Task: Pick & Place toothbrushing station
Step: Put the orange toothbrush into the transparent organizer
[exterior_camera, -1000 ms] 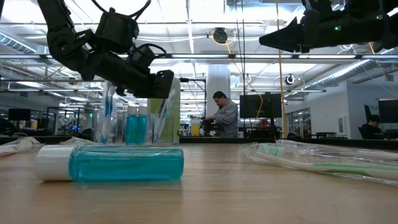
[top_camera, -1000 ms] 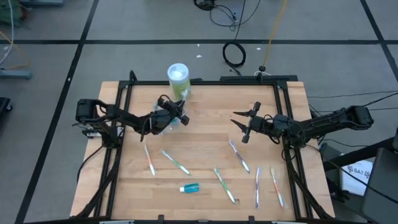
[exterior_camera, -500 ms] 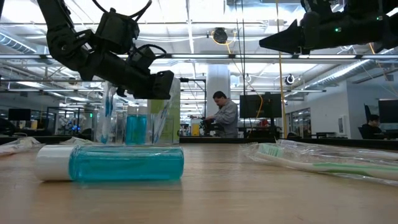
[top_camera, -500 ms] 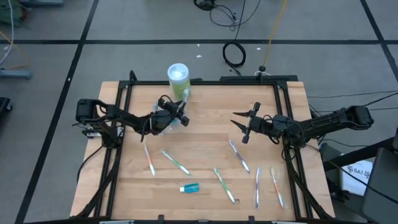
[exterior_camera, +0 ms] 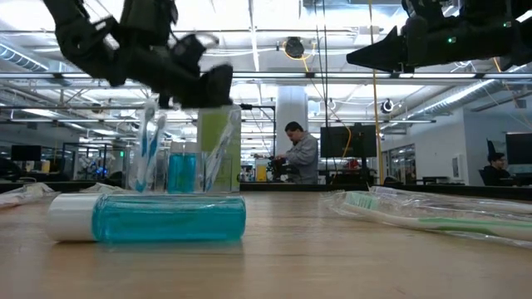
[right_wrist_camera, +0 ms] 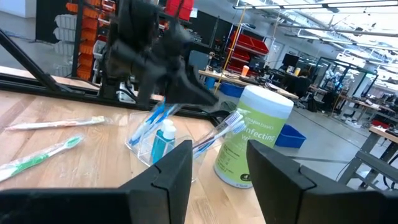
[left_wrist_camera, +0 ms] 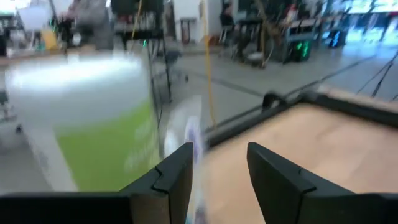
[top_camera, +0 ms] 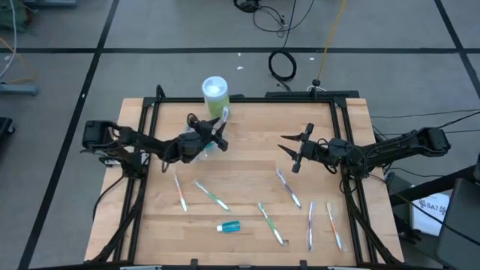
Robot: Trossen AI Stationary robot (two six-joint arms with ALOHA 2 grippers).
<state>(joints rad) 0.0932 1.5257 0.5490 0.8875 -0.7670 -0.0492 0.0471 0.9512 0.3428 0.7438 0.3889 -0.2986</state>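
Note:
A small clear cup (top_camera: 196, 150) stands on the table's far left part. It holds several toothbrushes and a blue mouthwash bottle (right_wrist_camera: 163, 140), and it also shows in the low view (exterior_camera: 179, 162). My left gripper (top_camera: 217, 135) hangs open just above the cup's rim, clear of the brush tips in the low view (exterior_camera: 206, 86). My right gripper (top_camera: 292, 154) waits open and empty above the table's right half. Several wrapped toothbrushes (top_camera: 212, 196) lie flat on the near part of the table. One blue mouthwash bottle (top_camera: 229, 226) lies on its side near the front edge.
A white and green wipes canister (top_camera: 214, 96) stands right behind the cup at the far edge. More toothbrushes lie at the right (top_camera: 289, 187) and near right (top_camera: 334, 225). A black frame (top_camera: 247, 98) runs round the table. People stand in the room beyond.
My left gripper has risen from the cup's mouth and gone slightly toward the far edge. The brush heads in the cup now stand free below it. The cup stays where it was.

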